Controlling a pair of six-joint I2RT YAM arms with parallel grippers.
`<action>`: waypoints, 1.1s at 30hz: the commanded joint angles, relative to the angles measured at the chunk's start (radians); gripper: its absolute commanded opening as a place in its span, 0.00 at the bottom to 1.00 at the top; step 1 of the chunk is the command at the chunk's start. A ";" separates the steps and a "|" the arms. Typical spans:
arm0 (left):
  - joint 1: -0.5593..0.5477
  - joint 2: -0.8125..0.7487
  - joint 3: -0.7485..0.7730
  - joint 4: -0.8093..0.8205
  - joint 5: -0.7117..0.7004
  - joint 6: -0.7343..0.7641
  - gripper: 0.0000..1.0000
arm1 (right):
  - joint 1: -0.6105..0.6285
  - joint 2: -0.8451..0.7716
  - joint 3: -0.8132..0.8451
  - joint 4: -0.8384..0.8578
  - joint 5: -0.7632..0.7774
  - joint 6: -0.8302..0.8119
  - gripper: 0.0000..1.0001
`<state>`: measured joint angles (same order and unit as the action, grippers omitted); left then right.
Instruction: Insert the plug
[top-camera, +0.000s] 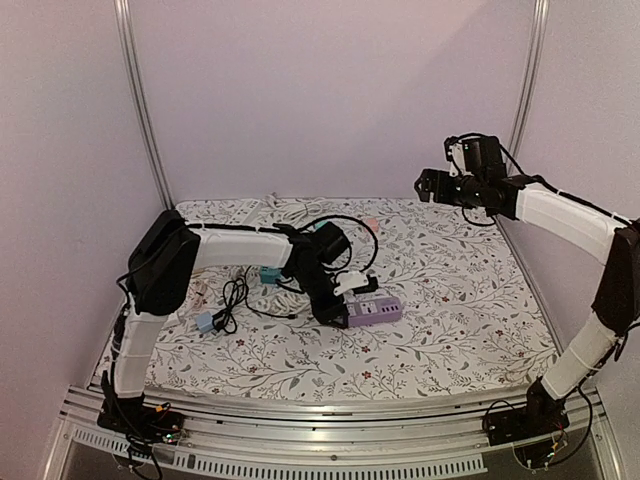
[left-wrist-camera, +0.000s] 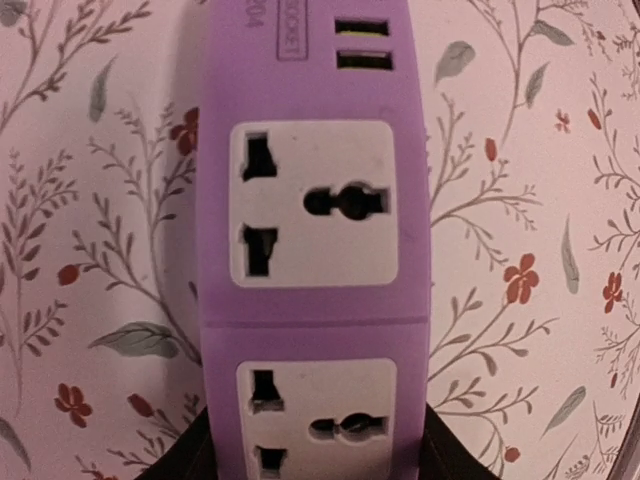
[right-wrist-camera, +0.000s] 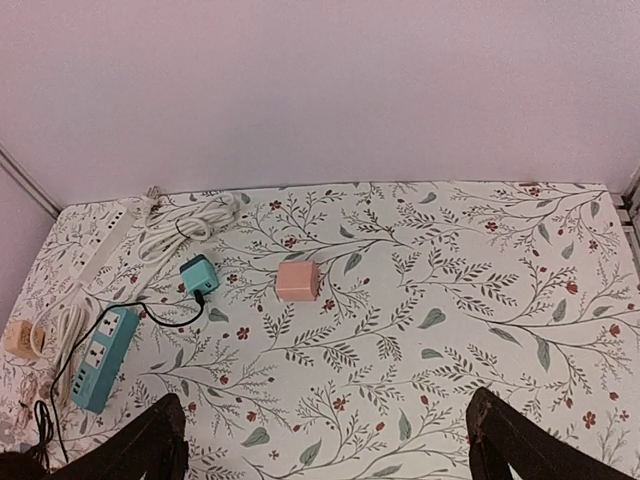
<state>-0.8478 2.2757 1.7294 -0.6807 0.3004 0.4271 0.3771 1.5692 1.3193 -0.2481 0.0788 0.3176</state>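
A purple power strip lies on the floral cloth at mid-table. In the left wrist view it fills the middle, with two empty white sockets and two USB ports. My left gripper is at the strip's left end; its dark fingers press against both long sides, so it is shut on the strip. My right gripper is raised high at the back right, and it is open and empty.
A pink cube, a teal adapter with a black cable, a teal power strip and a white power strip with a coiled cord lie at the back left. Black cables and a blue plug lie left of my left gripper.
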 joint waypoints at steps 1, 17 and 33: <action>-0.036 -0.030 -0.116 -0.045 0.064 0.004 0.44 | -0.005 0.268 0.243 -0.108 -0.149 0.099 0.95; 0.027 -0.336 -0.347 0.117 0.061 -0.054 1.00 | -0.013 1.045 0.937 -0.042 -0.264 0.574 0.73; 0.203 -0.340 -0.343 0.329 -0.075 -0.284 1.00 | -0.023 1.247 1.080 -0.008 -0.216 0.775 0.66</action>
<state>-0.7021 1.9438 1.3960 -0.4587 0.2943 0.2455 0.3576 2.7369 2.3596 -0.2455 -0.1307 1.0168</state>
